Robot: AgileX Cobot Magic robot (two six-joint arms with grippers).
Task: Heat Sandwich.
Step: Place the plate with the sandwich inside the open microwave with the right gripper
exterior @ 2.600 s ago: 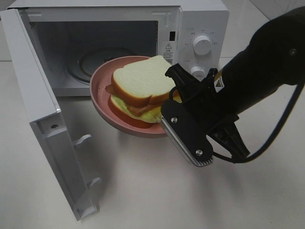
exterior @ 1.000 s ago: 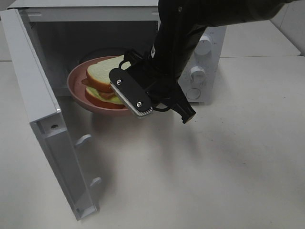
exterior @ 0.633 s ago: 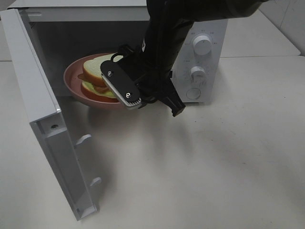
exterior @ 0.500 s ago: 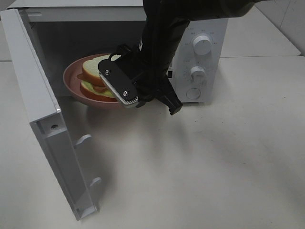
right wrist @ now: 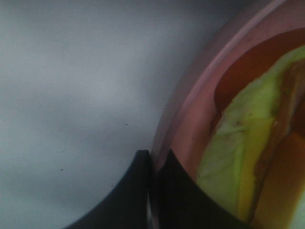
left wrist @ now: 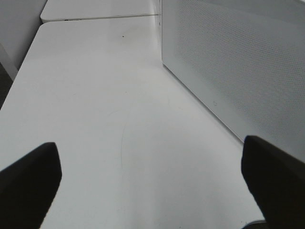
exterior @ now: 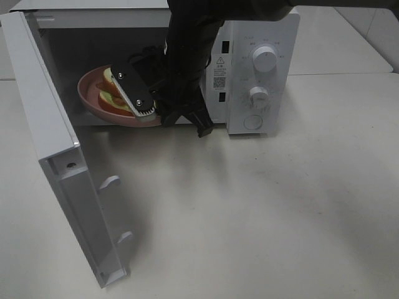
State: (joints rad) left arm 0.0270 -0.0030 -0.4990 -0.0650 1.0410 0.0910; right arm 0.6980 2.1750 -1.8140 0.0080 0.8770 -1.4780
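The sandwich (exterior: 111, 93) lies on a round pink plate (exterior: 93, 99) that is held at the mouth of the open microwave (exterior: 265, 34), only partly in, partly hidden by my right arm. My right gripper (exterior: 134, 93) reaches to the mouth of the cavity and is shut on the plate's rim. The right wrist view shows the dark fingertips (right wrist: 143, 167) pinching the pink rim (right wrist: 190, 95), with the sandwich's yellow-green filling (right wrist: 238, 157) just beyond. My left gripper (left wrist: 152, 191) stands open over bare table, nothing between its fingers, and is out of the high view.
The microwave door (exterior: 43, 124) hangs open to the left, its edge reaching toward the front of the table. Two knobs (exterior: 264, 59) and a button sit on the right panel. In the left wrist view, the outer face of the microwave's open door rises next to the left gripper.
My right gripper has carried the plate and sandwich left and deeper into the microwave cavity. The left gripper's earlier state is not shown.
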